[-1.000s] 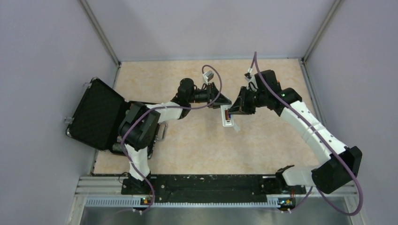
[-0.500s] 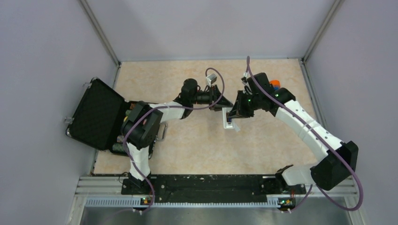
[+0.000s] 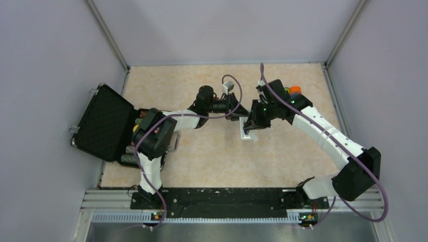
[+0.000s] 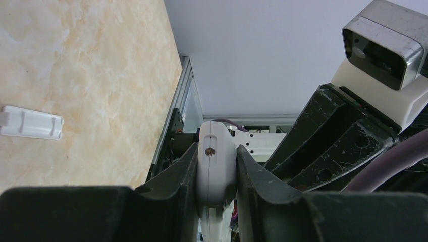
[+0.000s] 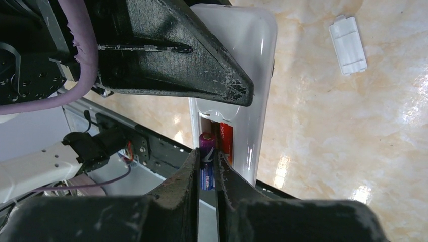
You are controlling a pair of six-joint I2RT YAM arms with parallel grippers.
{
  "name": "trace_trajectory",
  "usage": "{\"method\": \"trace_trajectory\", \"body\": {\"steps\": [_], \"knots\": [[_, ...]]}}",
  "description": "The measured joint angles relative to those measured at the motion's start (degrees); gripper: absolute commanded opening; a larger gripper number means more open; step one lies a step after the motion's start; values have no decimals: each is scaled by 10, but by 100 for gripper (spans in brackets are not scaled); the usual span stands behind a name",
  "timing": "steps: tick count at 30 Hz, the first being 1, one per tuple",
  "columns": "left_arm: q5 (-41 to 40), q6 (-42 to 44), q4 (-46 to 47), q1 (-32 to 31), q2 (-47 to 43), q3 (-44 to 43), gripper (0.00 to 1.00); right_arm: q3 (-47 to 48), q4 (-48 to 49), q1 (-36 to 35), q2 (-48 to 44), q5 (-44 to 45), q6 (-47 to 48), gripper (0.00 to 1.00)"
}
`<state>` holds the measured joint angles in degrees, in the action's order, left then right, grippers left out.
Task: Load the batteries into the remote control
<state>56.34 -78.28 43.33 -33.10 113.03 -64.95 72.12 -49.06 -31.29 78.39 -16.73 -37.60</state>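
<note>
Item: remote control [image 3: 246,132], slim white body, held off the table [image 3: 212,156] at mid-workspace between the two arms.
- Holder: left gripper [image 4: 216,151], clenched edgewise on the remote's upper end, one black finger against each flat side. A small screw head shows on the white edge.
- Battery bay: open, facing the right wrist camera.

Item: red battery [image 5: 226,143], lying in the bay along its far side. Its print is too small to read.

Item: purple battery [image 5: 207,171], dark blue-purple with pale lettering. Only a slanted stroke can be made out, and no brand is readable. Its upper end sits inside the bay beside the red one, and its lower end sticks out.
- Holder: none; the right gripper's fingertips are at this battery, opening.

Item: back cover [image 5: 348,44], white and ribbed, lying flat on the marbled beige table, apart from the remote. No marking is visible.

Item: black case [image 3: 103,123], lid open, at the table's left edge behind the left arm, with small coloured items inside, not identifiable.
</note>
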Motion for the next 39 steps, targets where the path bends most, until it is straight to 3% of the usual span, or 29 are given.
{"method": "trace_trajectory", "body": {"steps": [5, 9, 28, 34, 39], "knots": [[-3, 0, 0, 0, 0, 0, 0, 0, 0, -1, 0, 4, -4, 26], [-7, -1, 1, -1, 0, 0, 0, 4, -1, -2, 0, 5, -10, 28], [-4, -12, 7, -3, 0, 10, 0, 12, -15, -2, -27, 47, -23, 27], [-4, -20, 12, -3, 0, 11, 0, 6, 2, -2, -64, 34, 48, 21], [-4, -39, 13, -3, 0, 14, 0, -52, 61, -2, -148, 2, 149, 23]]}}
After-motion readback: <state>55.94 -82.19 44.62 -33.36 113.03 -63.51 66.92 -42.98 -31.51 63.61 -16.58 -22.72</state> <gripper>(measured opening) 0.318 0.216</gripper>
